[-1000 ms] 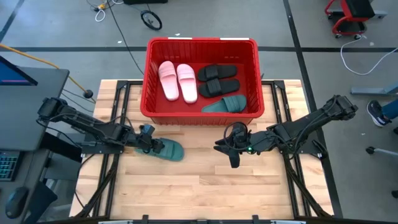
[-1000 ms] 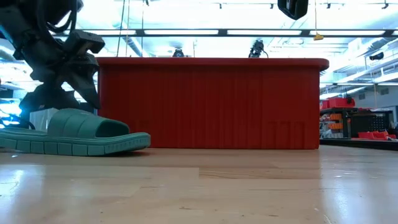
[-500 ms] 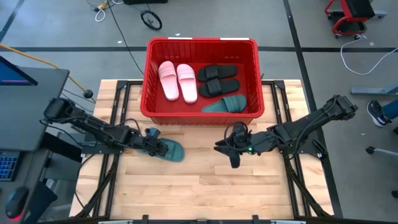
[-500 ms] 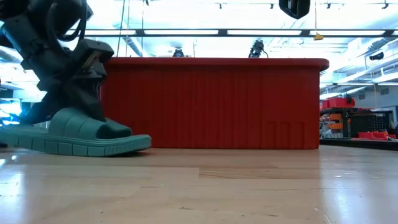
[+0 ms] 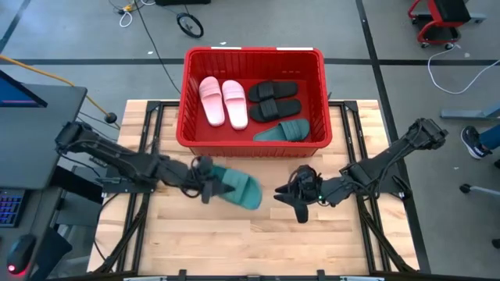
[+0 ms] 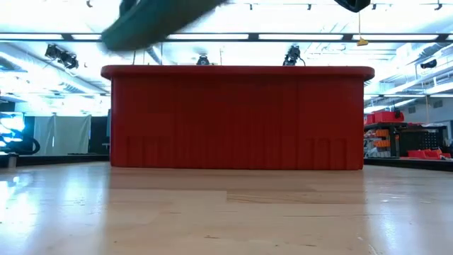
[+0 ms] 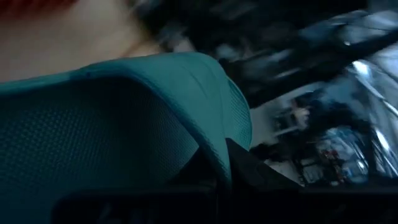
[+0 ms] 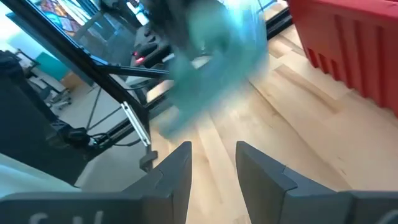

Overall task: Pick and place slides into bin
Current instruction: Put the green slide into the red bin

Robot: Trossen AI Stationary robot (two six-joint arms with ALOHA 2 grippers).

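My left gripper (image 5: 205, 187) grips the last dark green slide (image 5: 238, 187) above the wooden table (image 5: 234, 242), near the red bin (image 5: 190, 94) holding five slides. Right gripper (image 5: 301, 204) hovers, fingers parted. Grey shop floor (image 5: 78, 39) surrounds the table.

Bare table (image 5: 234, 242) lies open along the near edge. In front of the bin (image 5: 254, 147), the left gripper (image 5: 205, 187) with green slide (image 5: 238, 187) and right gripper (image 5: 303, 204) crowd the way.
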